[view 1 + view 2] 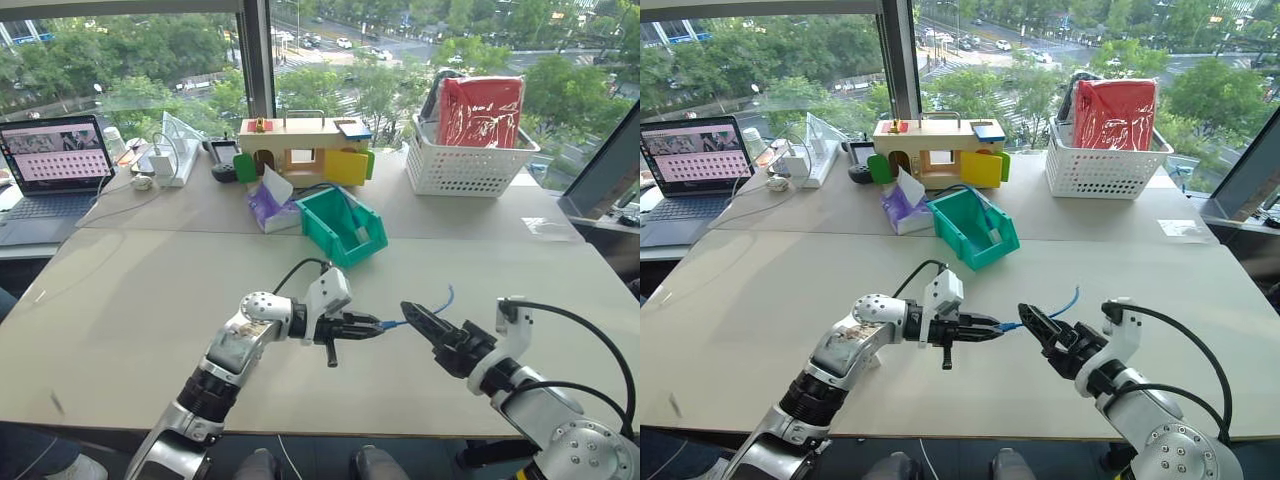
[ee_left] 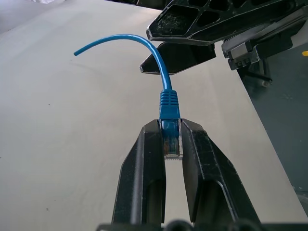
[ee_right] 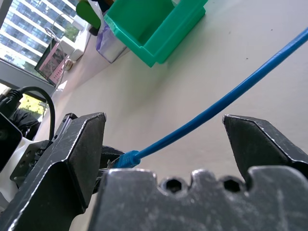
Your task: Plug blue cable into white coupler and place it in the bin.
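Left wrist view has the left gripper (image 2: 172, 144) pinching the clear plug of the cable (image 2: 165, 79) between its two fingers; from the plug's blue boot the cord rises ahead of the claw and curls away over the bare table (image 2: 72, 144) to a loose end in the air. Just beyond that curl sits the right gripper (image 2: 192, 43), its far side cut off by the frame edge.

Right wrist view shows the right gripper (image 3: 163, 139) spread wide, fingers well apart, with the cord passing between them without touching either. The plug end lies just past its fingertips, where the left claw's tips are half hidden behind the right claw's own finger.

From the head, the two claws point at each other above the table's near half, tips close, the cable (image 1: 425, 310) bridging them and its free tail arching up behind the right gripper (image 1: 415, 318). Whether the coupler sits anywhere near is hard to make out; no small white block can be picked out.

The bin (image 1: 335, 228) stands well beyond both claws, opening toward them, with nothing standing between. Beside it is a purple tissue pack (image 1: 268, 205), behind it a wooden toy house (image 1: 300, 145), and farther off a white basket (image 1: 465, 165) with a red bag and a laptop (image 1: 55, 165).
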You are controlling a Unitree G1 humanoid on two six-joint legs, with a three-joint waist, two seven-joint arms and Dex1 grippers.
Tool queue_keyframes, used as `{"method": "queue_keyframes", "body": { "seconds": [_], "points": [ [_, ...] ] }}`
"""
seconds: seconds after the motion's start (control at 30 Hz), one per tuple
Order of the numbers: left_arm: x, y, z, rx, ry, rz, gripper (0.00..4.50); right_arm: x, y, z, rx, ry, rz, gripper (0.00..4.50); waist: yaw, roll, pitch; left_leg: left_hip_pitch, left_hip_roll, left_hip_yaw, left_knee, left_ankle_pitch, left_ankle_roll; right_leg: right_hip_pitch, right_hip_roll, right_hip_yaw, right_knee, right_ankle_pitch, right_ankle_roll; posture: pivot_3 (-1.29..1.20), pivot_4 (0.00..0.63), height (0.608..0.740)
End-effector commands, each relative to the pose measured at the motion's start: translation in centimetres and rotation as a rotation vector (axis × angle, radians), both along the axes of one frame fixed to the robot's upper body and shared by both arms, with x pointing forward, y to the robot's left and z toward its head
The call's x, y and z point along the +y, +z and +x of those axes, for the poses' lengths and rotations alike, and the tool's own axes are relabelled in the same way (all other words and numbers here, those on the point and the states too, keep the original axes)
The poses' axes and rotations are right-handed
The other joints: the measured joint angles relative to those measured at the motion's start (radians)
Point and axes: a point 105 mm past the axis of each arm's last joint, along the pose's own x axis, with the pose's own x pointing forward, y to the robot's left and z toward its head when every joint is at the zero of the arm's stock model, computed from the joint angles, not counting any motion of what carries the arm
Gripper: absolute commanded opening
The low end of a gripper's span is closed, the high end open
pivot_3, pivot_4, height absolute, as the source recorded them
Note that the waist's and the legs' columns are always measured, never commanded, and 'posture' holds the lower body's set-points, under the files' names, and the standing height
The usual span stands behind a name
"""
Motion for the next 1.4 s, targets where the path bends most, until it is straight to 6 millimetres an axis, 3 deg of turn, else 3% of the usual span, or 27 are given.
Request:
{"method": "queue_keyframes", "body": {
  "seconds": [0.03,0.27,0.57,0.97,1.4],
  "points": [
    [-0.5,1.5,1.2,-0.048,0.084,-0.047,0.07,4.1,0.1,-0.2,0.01,0.048,0.292,4.5,-0.001,0.0,0.0,0.0,0.0,0.0,0.0,0.0,0.0,0.0,0.0,0.0,0.0,0.0,0.0,0.0,0.15,0.737],
    [-0.8,2.2,2.9,-0.047,0.243,-0.101,0.07,3.8,0.1,0.5,0.009,0.024,0.354,4.5,-0.008,0.0,0.0,0.0,0.0,-0.001,-0.001,0.0,0.0,0.0,-0.001,0.0,-0.001,-0.001,0.001,0.0,0.15,0.737],
    [-1.2,2.2,2.0,-0.037,0.226,-0.107,0.07,4.5,1.1,2.1,0.017,0.058,0.431,4.5,-0.012,0.0,0.0,0.0,-0.001,-0.002,-0.005,0.0,0.001,0.0,0.0,0.0,-0.004,-0.002,0.003,0.0,0.15,0.737],
    [-1.2,2.4,2.1,-0.047,0.233,-0.108,0.07,5.6,1.0,2.3,0.079,0.117,0.46,4.5,-0.012,0.0,0.0,-0.002,-0.003,-0.002,-0.012,0.0,0.001,0.001,-0.002,0.001,-0.013,0.001,-0.001,0.0,0.15,0.737],
    [-1.2,2.3,2.0,-0.045,0.234,-0.108,0.07,4.0,1.0,3.0,0.055,0.007,0.429,4.5,-0.009,0.0,0.0,-0.002,-0.003,-0.002,-0.012,0.0,0.001,0.001,-0.002,0.001,-0.014,0.0,0.001,0.0,0.15,0.737]
  ]
}}
